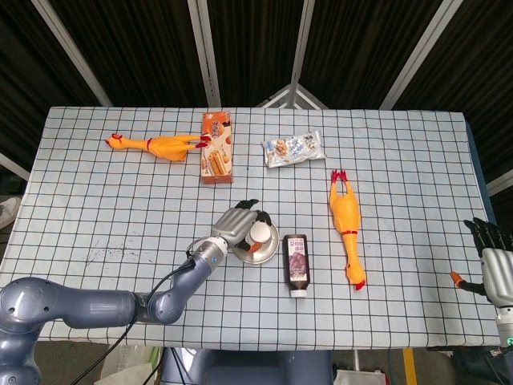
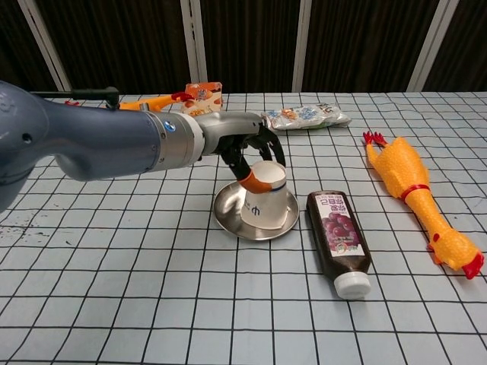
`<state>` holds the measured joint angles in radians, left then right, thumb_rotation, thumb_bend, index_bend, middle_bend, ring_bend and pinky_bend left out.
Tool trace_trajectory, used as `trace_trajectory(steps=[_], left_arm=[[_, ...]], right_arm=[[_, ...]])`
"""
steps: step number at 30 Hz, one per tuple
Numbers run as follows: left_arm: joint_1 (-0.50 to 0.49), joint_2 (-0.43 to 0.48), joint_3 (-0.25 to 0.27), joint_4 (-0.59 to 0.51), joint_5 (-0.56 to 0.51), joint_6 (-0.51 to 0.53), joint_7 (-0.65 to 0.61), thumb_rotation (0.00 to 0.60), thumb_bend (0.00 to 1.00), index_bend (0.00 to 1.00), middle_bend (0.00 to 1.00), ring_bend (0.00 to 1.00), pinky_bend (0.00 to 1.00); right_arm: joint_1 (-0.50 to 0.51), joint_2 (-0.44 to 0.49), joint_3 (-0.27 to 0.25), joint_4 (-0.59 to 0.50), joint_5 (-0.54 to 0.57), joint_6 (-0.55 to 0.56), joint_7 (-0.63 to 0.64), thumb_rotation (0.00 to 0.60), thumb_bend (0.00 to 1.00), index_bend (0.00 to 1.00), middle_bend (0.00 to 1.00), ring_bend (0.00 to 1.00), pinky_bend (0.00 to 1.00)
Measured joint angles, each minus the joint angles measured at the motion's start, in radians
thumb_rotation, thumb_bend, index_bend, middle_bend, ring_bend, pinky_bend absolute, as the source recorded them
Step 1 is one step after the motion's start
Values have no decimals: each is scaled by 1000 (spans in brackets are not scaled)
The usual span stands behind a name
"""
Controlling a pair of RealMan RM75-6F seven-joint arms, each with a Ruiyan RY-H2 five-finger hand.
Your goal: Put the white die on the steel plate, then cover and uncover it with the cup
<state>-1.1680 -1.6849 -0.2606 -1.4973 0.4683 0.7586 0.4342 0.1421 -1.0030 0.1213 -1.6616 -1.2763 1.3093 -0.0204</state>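
Now | left hand (image 2: 251, 152) grips the upturned white cup (image 2: 265, 196) from above, fingers curled round its top | cup stands mouth-down on the steel plate (image 2: 228, 217), frame centre (die not visible) | right hand (image 1: 495, 261) at lower right edge of head view, fingers apart, holding nothing | dark grape juice bottle (image 2: 338, 236) lies just right of plate

The surface (image 1: 96, 208) in front of me wears a white cloth with a dark grid. On it, toward the far side, lie a rubber chicken (image 1: 156, 145), a snack box (image 1: 216, 147) just beside it and a sealed snack packet (image 1: 293, 149). Nearer me sit the steel plate (image 2: 228, 215), a dark bottle (image 2: 338, 239) lying just beside it, and a second rubber chicken (image 2: 415, 193).
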Motion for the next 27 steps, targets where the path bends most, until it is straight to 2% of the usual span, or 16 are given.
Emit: trace_trajectory(steps=[9,16,19,24,27], left_arm=[[-11,-9,23,10,-4,113,69,600,568,388,347,17,0],[-9,7,4,-7,-47,6,-11,600,568,388,348,17,0],[-15,4,17,3,-40,33,15,600,568,387,349,17,0],[-17,-9,29,9,-27,143,50,600,569,389,350,17,0],[-13,-4,19,-4,-43,115,24,600,569,391,350,17,0]], right_arm=[[-2,1,-2,-5,-2,2,-5,600,213,119,89,69,0],[-3,4,-4,-9,-1,2,-6,600,212,119,88,69,0],[-6,4,-5,-11,-3,4,-3,600,213,119,89,69,0],[-5,4,-7,-11,-5,2,-6,600,212,119,89,69,0],[-9,3,-10,-12,-6,6,-7,600,212,119,89,69,0]])
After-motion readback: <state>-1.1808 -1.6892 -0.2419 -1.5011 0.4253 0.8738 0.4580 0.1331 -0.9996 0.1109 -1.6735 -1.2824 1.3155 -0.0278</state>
